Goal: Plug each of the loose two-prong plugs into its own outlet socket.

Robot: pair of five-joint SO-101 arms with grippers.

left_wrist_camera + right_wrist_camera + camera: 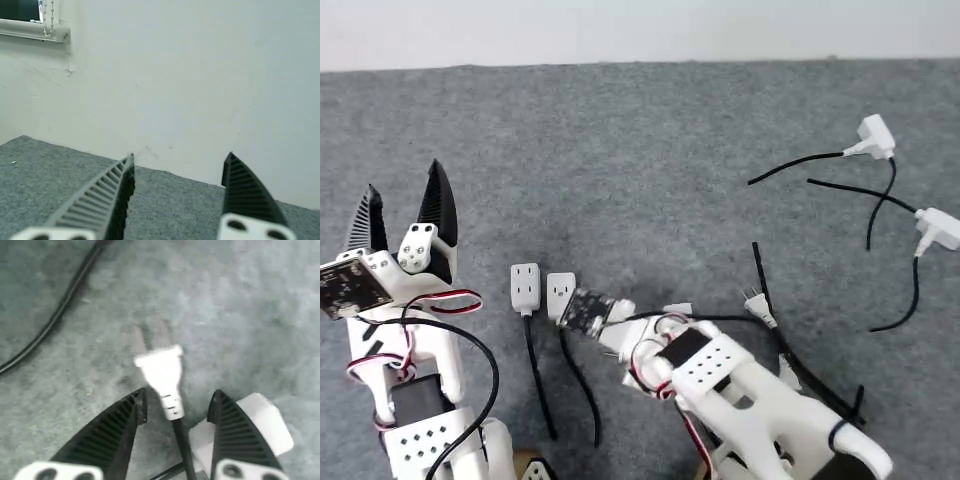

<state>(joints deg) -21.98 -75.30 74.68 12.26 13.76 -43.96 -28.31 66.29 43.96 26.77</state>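
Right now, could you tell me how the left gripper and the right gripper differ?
The left gripper faces the wall; the right gripper faces down at the carpet. The left gripper has nothing in it; the right gripper straddles a white two-prong plug. Both are open.

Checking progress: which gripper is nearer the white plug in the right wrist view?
Right. The right gripper, open, flanks the white plug; the left gripper faces the wall, far off.

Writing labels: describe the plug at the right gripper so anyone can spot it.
On the grey mat, find the right gripper, fingers spread. Just ahead of their tips lies a white plug on a black cord, two prongs pointing away from the gripper. Unlike the blocky white piece beside it, it is slim.
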